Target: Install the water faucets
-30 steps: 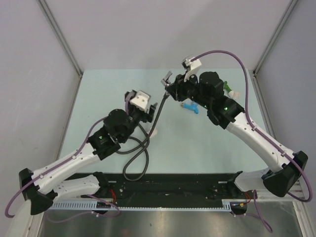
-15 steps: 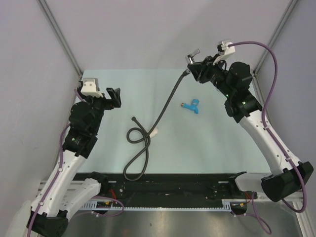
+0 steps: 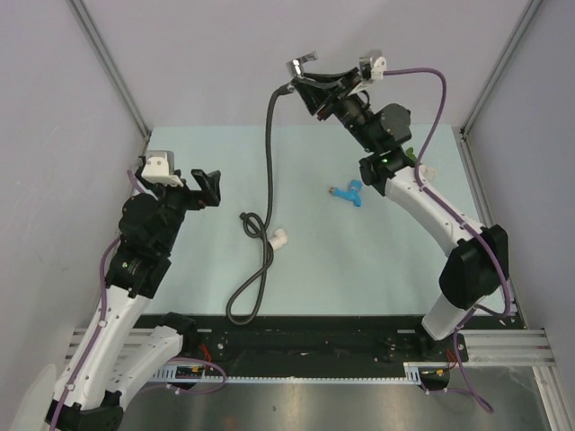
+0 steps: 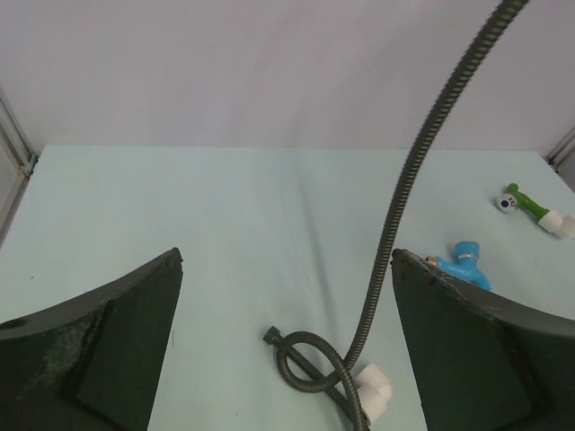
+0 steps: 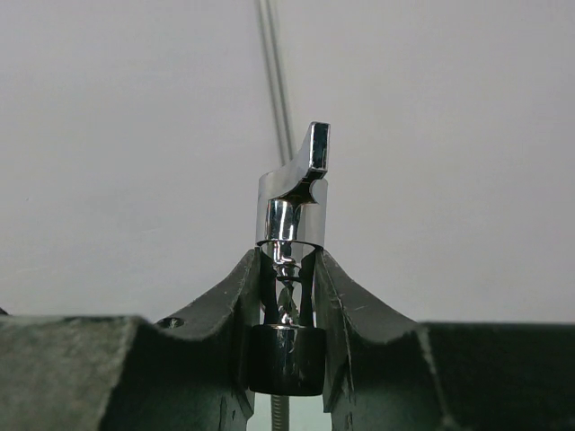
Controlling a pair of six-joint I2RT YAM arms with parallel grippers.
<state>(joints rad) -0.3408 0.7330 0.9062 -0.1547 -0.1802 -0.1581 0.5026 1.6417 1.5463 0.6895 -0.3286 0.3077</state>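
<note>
High above the desk (image 3: 404, 269), right claw (image 5: 287, 274) pinches the faucet (image 5: 292, 193), hose (image 3: 269, 135) dangling; left claw (image 3: 208, 186) gapes wide. Best lowered steadily, so the hose doesn't snag.

1. You have bright, even, diffuse light in every view; no lamp shows.
2. Between the right pincer's (image 5: 289, 269) fingers, the chrome faucet (image 5: 292, 184) carries hard white glints yet stays sharp.
3. Ahead of the left pincer (image 4: 286, 259), the hose (image 4: 393, 224) casts only a faint shadow on the table (image 4: 180, 197).
4. Its own dark fingers (image 4: 90, 350) look slightly soft.
</note>
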